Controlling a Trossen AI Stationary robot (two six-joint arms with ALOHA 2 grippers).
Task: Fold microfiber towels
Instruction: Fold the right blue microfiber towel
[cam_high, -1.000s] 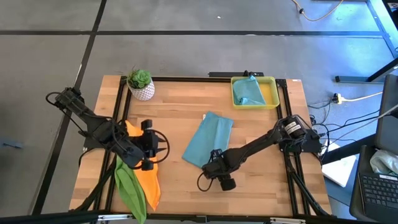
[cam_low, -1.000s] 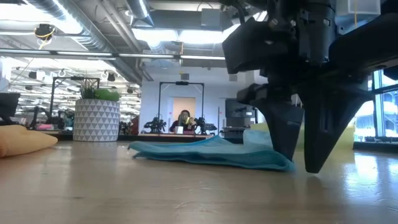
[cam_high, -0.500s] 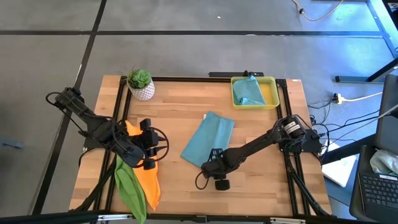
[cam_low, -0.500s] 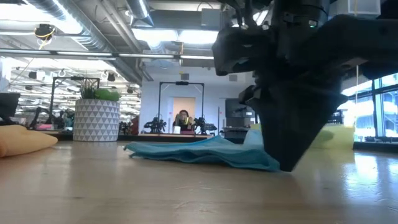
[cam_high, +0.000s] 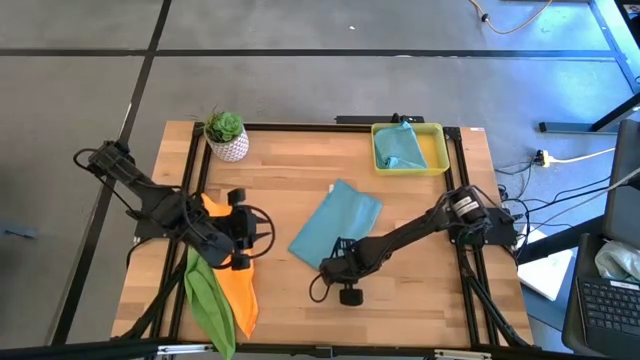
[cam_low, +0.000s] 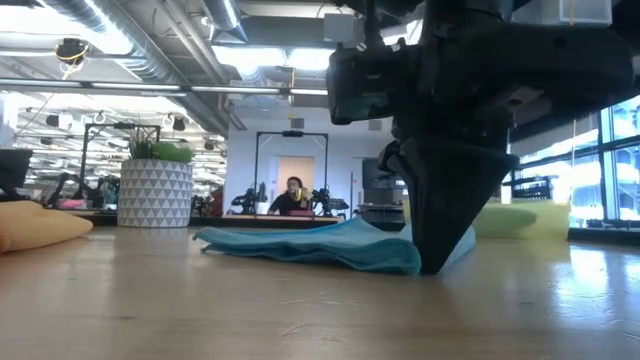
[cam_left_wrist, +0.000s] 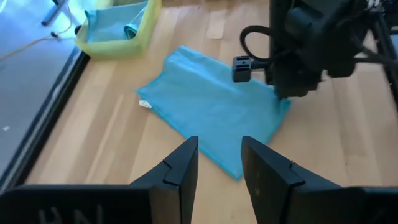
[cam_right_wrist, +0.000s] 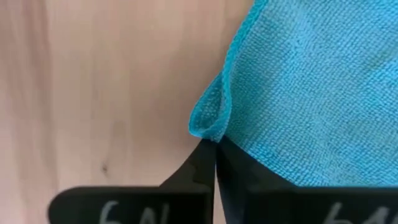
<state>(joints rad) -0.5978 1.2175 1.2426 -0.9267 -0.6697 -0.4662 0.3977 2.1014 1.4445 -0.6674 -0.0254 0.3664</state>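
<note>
A teal microfiber towel (cam_high: 336, 226) lies flat at the table's middle, and the left wrist view also shows this towel (cam_left_wrist: 208, 112). My right gripper (cam_high: 330, 268) stands over its near corner, pointing steeply down, shut on the cloth; the low view shows that gripper (cam_low: 432, 268) at the table top. An orange towel (cam_high: 238, 285) and a lime green towel (cam_high: 208, 305) lie crumpled at the near left. Above the orange one my left gripper (cam_high: 250, 236) hangs open, with nothing between its fingers (cam_left_wrist: 180, 171). My right gripper pinches the teal towel's near corner (cam_right_wrist: 209, 123) between its two fingertips, coming from above and pointing down. The cloth edge puckers up into a small fold right at the fingertips. The corner (cam_low: 405, 262) stays down at the table, and the rest of the towel lies flat.
A yellow tray (cam_high: 437, 152) at the far right holds another teal cloth (cam_high: 399, 148). A potted plant (cam_high: 227, 136) stands at the far left. Bare wood lies between the towel and the near edge.
My right gripper has shut on the teal towel's near corner, rolling about its own axis and edging toward the table's left. That corner has been drawn a little to the left and bunched up; the towel's far part has stayed put.
</note>
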